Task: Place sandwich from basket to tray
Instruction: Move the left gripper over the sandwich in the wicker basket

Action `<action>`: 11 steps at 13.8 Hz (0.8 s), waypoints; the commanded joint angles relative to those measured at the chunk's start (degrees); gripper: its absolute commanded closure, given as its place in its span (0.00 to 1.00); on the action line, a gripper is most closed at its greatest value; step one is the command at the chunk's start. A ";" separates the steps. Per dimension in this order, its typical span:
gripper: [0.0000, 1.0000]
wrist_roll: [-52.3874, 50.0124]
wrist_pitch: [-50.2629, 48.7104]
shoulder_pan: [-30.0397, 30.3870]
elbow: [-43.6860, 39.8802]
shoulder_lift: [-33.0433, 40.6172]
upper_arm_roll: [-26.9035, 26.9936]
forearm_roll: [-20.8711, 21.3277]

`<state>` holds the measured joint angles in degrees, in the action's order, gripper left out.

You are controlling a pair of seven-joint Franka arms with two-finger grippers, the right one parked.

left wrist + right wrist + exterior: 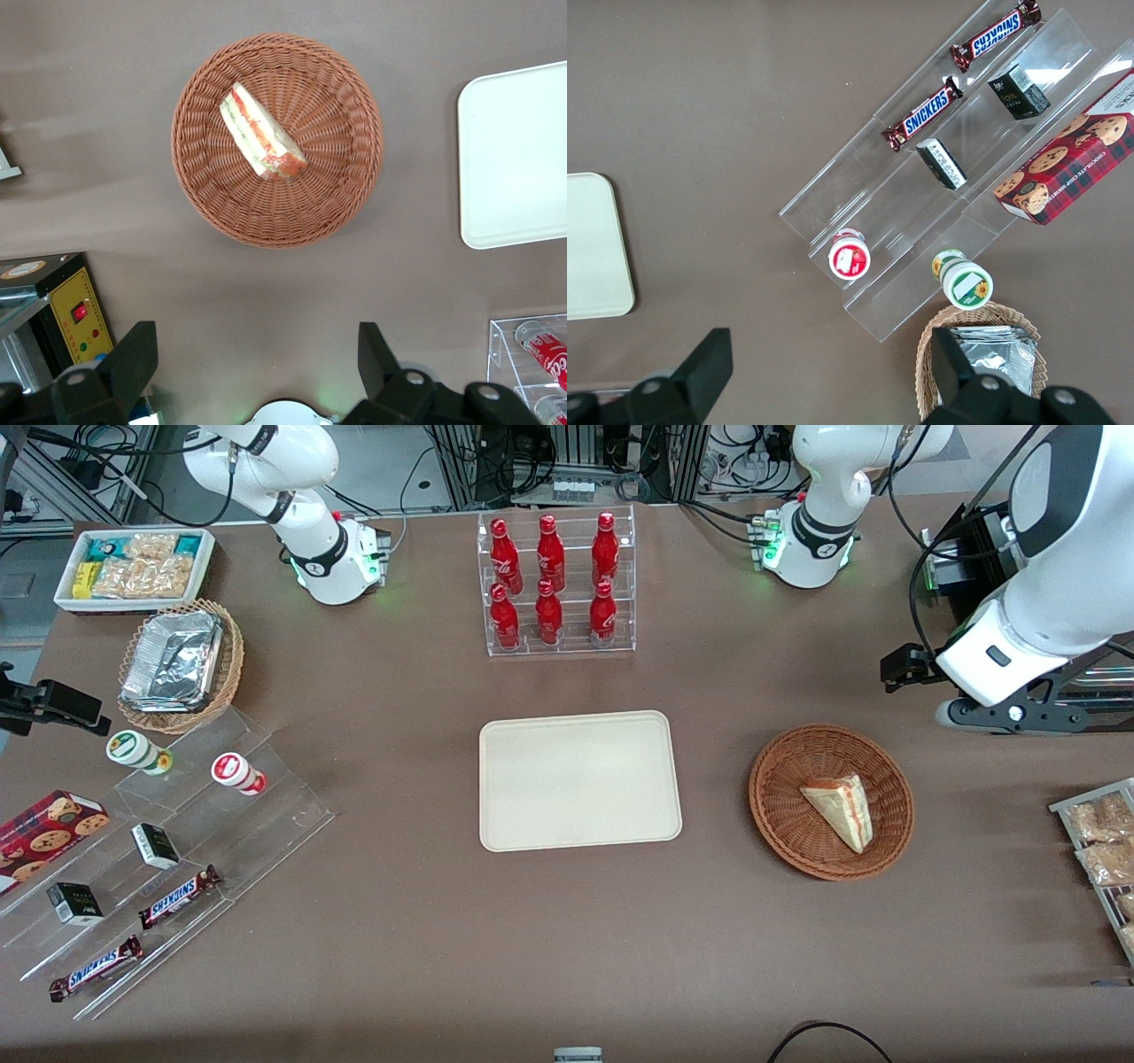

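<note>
The sandwich (840, 810), a pale wedge in clear wrap with red and green filling along its edge, lies in the round reddish-brown wicker basket (771, 806) toward the working arm's end of the table. The cream tray (580, 779) lies flat at the table's middle with nothing on it. In the left wrist view my gripper (257, 354) hangs open high above bare tabletop, holding nothing. It is well apart from the basket (204, 195) and the sandwich (261, 133), with the tray's (518, 159) corner off to one side.
A clear rack of red bottles (556, 584) stands farther from the front camera than the tray. Snack packets (1103, 841) lie at the working arm's table edge. A black box with a yellow panel (75, 314) sits near the gripper. Shelves with Snickers bars (177, 895) stand toward the parked arm's end.
</note>
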<state>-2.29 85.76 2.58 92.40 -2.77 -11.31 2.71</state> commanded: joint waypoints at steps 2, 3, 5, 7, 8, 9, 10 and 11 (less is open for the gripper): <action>0.00 1.33 -0.16 0.50 0.58 0.31 0.33 -0.69; 0.00 1.41 0.11 0.67 1.54 -0.22 0.33 -0.52; 0.00 1.42 3.35 0.94 3.47 -1.01 0.33 -0.78; 0.00 1.42 7.65 0.94 7.77 -1.01 0.33 -0.78; 0.00 1.42 10.72 0.94 10.05 -1.01 0.41 -0.60; 0.00 1.42 13.97 1.03 12.51 -1.01 0.50 -0.52; 0.00 1.42 17.57 1.03 15.06 -1.10 1.02 -0.52; 0.00 1.42 21.78 1.03 18.13 -1.36 2.16 -0.52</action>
<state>-2.00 101.47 2.69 104.97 -5.08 -10.11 2.67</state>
